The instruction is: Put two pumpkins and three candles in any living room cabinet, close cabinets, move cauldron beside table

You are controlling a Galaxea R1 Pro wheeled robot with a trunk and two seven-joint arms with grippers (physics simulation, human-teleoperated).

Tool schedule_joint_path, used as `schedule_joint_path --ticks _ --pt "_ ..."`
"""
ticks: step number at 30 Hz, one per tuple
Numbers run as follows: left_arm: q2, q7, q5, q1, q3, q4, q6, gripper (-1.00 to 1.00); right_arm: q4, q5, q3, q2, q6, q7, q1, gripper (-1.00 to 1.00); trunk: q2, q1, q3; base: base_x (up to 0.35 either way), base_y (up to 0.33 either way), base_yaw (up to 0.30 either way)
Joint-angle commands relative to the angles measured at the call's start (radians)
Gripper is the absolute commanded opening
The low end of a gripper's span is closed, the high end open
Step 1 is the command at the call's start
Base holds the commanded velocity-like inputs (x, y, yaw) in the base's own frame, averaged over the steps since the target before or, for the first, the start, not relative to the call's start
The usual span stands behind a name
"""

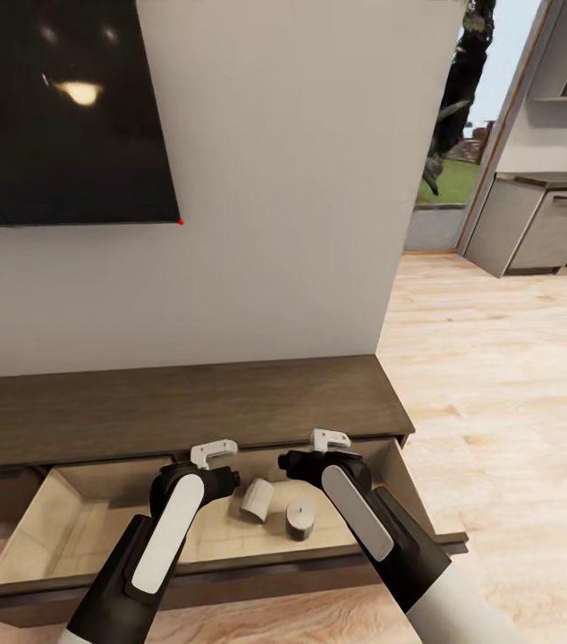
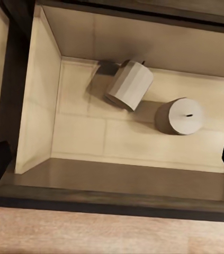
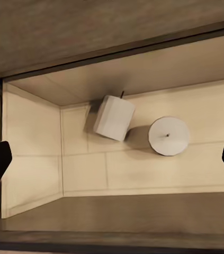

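Two stubby beige wax candles, one tipped (image 1: pixel 257 498) and one upright (image 1: pixel 300 518), sit in the long dark-brown cabinet's pulled-out drawer (image 1: pixel 60 528); left gripper (image 1: pixel 215 452) and right gripper (image 1: pixel 331 439) hover spread, empty; remaining: third candle, pumpkins, closing, cauldron.

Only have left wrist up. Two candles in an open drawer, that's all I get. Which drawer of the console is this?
Observer: Head view puts it at the cabinet end nearest the kitchen doorway; drawer pulled out.
Operator: Grippers holding anything?
Observer: No. Left gripper and right gripper hang open above the drawer.
Operator: What's above?
Observer: A black TV on the wall.
Operator: Candles upright?
Observer: Standing candle yes; tipped candle lies beside it.
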Motion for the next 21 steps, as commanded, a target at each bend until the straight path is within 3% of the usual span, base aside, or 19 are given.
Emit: schedule_joint_path --ticks 1,7,13,21 --pt "0.0 0.01 0.008 -0.001 -0.001 -0.001 0.002 1.0 0.0 -0.009 0.001 0.0 0.0 -0.011 -0.001 1.0 0.007 -0.004 0.002 0.0 0.0 0.0" --pt "0.005 0.026 0.004 -0.002 0.0 -0.001 0.002 1.0 0.001 -0.008 -0.006 -0.001 0.01 -0.016 -0.001 1.0 0.049 -0.027 0.021 0.0 0.0 0.0" --pt "0.006 0.065 0.016 -0.002 0.018 0.018 0.002 1.0 -0.001 -0.007 -0.086 -0.002 0.084 -0.018 -0.001 1.0 0.091 -0.05 0.04 0.0 0.0 0.0" --pt "0.007 0.066 0.02 0.008 0.02 0.031 0.002 1.0 -0.001 -0.006 -0.094 -0.003 0.109 -0.017 -0.001 1.0 0.147 -0.081 0.065 -0.129 0.034 0.0"
